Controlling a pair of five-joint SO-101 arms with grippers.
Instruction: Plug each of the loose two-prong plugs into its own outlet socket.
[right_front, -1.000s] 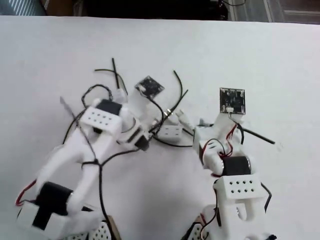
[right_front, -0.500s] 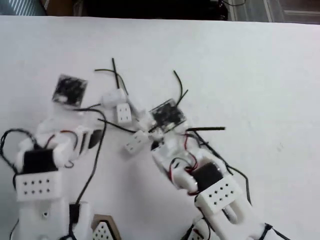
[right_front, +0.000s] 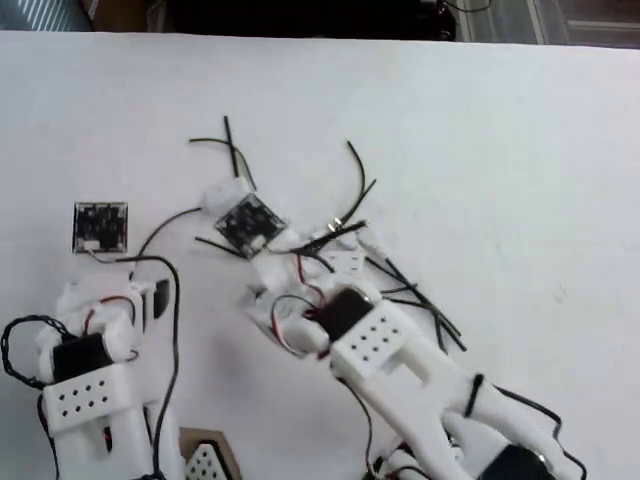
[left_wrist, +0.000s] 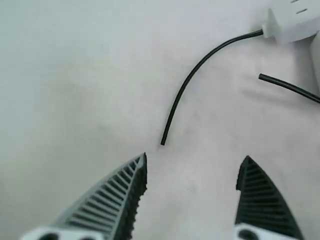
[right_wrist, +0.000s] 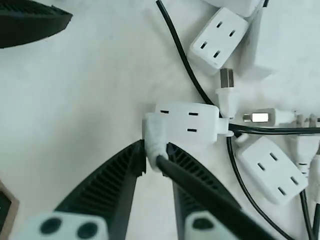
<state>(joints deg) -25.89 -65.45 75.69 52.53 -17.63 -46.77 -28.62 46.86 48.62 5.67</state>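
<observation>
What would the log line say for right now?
left pincer open above table | right pincer shut on corded plug | loose plug beside it, unplugged

A white table (right_front: 520, 130) lies under soft, even light. Beyond the table's far edge the room is dark, with slatted blinds (right_front: 45, 12) at one corner.

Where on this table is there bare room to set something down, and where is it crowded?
Bare: the table's right side past the cords, the far strip beyond them, and the far-left corner beyond the left arm. Crowded: the middle, where sockets and cords tangle ahead of the right arm.
</observation>
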